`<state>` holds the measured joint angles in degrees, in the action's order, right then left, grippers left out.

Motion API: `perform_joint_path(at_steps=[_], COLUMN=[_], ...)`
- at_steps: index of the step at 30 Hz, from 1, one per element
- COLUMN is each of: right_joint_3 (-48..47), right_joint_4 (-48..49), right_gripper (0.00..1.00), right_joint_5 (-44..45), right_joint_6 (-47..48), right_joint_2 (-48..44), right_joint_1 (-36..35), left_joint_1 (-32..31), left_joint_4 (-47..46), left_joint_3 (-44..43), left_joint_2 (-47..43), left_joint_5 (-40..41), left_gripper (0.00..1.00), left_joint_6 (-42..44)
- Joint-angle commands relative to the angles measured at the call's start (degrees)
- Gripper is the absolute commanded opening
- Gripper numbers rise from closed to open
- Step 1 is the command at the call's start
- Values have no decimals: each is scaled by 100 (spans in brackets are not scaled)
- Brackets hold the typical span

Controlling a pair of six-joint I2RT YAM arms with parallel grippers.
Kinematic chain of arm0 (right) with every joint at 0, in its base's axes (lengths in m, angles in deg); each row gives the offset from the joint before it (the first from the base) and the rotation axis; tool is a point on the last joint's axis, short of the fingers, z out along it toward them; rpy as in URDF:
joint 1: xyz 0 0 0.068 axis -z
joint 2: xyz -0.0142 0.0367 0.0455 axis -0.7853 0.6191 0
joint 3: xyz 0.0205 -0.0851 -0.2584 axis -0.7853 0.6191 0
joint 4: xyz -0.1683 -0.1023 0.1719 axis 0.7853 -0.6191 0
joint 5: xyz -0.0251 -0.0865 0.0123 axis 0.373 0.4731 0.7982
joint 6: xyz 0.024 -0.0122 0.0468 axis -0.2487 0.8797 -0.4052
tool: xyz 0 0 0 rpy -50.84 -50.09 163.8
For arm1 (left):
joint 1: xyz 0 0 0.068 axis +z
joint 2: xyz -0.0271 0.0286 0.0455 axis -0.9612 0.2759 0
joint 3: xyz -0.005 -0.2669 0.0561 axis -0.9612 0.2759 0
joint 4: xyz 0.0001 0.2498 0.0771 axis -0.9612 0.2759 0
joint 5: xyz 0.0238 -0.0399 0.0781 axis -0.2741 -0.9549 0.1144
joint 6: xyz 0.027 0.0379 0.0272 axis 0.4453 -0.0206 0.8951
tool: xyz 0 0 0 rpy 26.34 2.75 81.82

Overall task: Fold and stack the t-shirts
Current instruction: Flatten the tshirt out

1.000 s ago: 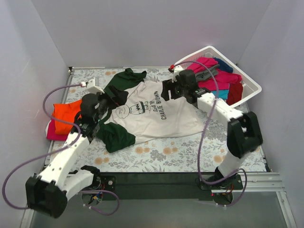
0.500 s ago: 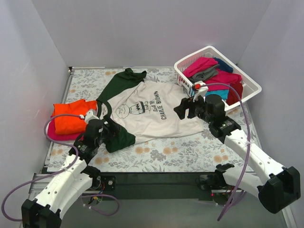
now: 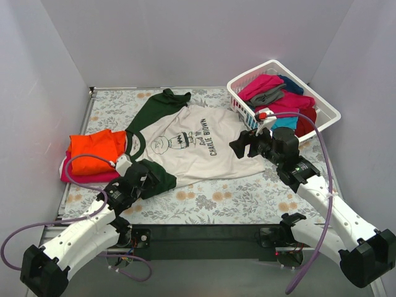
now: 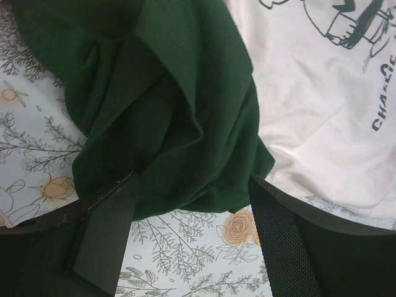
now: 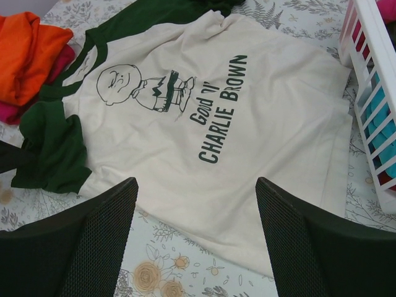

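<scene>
Here's the setup: the cream-white cotton t-shirt with dark green sleeves and a cartoon-face print is spread out print-side up in the middle of the top view, lying on the grey floral-patterned table cover. Its collar points to the left of the frame and its hem to the right. One green sleeve sticks up toward the top centre, and the other is bunched at the lower left.

The left gripper is right at that bunched lower-left sleeve. In its wrist view the two black fingers stand well apart. The rumpled green cuff sits between the tips, but nothing is pinched, so it's not holding anything.

The right gripper sits over the hem end of the shirt, right of centre. Its mesh-textured pads are spread wide in the wrist view, with flat cream cloth and some of the floral table cover showing in the gap. It has no hold on anything either.

At the left edge of the top view there's a folded plain orange t-shirt lying on top of a magenta t-shirt, just beside the collar.

In the upper right is the white slatted plastic basket, near the hem. It's stuffed with a heap of loose shirts in magenta, grey, teal, navy and dark red.
</scene>
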<state>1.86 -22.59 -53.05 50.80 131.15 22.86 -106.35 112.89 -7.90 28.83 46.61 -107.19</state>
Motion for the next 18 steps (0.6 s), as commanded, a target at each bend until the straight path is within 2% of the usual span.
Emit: perform_joint_path(at_steps=[1, 4, 7, 9, 14, 18], right_joint_3=[26, 18, 9, 18, 35, 44], right_joint_4=[96, 96, 114, 114, 105, 123], right_gripper=[70, 70, 70, 70, 70, 70], right_joint_5=[-4, -39, -30, -30, -39, -30], right_joint_6=[72, 81, 81, 90, 90, 90], right_joint_2=[18, 80, 97, 115, 150, 150], right_joint_1=[32, 32, 32, 32, 32, 32], left_joint_1=[-383, -570, -674, -824, -1272, -1466], left_joint_4=[403, 447, 447, 535, 895, 983], left_joint_3=[-5, 12, -58, -136, -181, -163], left_joint_2=[-58, -6, 406, 582, 741, 645], left_joint_5=[834, 977, 924, 1055, 1258, 1311], left_gripper=[66, 65, 64, 56, 48, 30], left_joint_6=[-608, -758, -785, -916, -1321, -1462])
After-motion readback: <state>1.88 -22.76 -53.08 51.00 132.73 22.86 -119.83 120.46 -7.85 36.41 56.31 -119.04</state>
